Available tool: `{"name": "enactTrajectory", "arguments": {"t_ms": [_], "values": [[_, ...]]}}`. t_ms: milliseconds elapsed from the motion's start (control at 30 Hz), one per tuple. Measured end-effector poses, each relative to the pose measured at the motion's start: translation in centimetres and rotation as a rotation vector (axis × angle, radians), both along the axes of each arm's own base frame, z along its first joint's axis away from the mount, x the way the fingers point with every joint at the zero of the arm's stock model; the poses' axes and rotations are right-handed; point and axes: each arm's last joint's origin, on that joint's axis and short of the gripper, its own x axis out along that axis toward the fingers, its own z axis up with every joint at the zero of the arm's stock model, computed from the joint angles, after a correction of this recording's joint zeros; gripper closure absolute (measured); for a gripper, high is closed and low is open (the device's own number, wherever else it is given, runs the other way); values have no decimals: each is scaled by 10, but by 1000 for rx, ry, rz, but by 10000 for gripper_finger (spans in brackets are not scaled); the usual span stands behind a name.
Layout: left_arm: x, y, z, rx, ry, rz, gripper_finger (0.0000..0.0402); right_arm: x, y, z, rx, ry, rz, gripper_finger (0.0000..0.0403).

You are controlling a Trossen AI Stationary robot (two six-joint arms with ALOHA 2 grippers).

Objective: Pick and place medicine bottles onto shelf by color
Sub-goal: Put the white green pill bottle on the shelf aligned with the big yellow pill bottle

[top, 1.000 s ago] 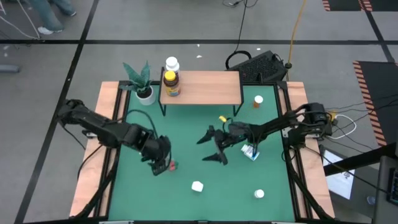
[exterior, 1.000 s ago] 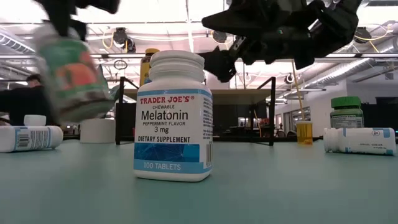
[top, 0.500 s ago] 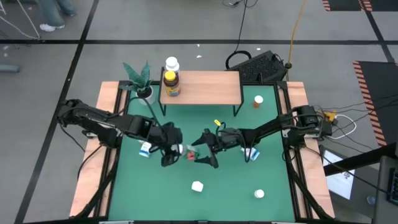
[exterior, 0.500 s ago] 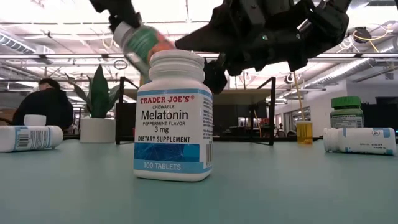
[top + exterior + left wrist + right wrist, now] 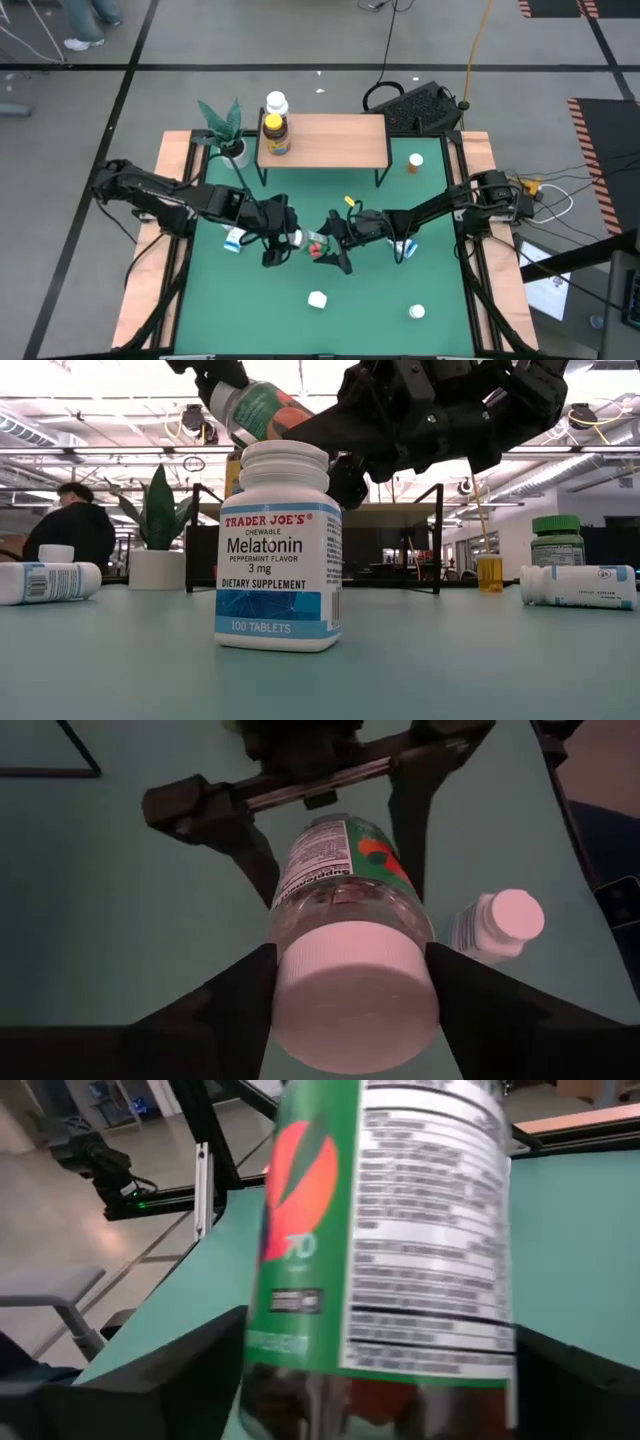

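Held by its white cap in the left tool (image 5: 350, 982) above mid-bench, green bottle (image 5: 345, 880) lying near level, base aimed at the right tool (image 5: 322, 251), jaws wide around the labelled body, not yet closed.

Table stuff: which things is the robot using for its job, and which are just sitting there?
For the job:
- green bottle, held by left tool, right tool around it
- other medicine bottles, like Melatonin bottle
- shelf

Just sitting there:
- potted plant
- keyboard
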Motion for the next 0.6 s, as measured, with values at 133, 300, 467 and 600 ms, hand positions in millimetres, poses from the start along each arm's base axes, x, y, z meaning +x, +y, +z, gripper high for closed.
{"name": "enactTrajectory", "arguments": {"t_ms": [133, 300, 467, 600], "values": [[1, 0, 1, -11, -21, 17, 145, 0, 1, 0, -33, -8, 7, 128], [4, 0, 4, -1, -60, 19, 107, -1, 3, -1, -96, -23, 2, 128], [6, 1, 7, 54, -98, 15, 74, -15, 8, -2, -226, -77, -144, 128], [10, 7, 11, 136, -169, 146, 73, -44, 0, 10, -245, -206, -274, 124]]}}
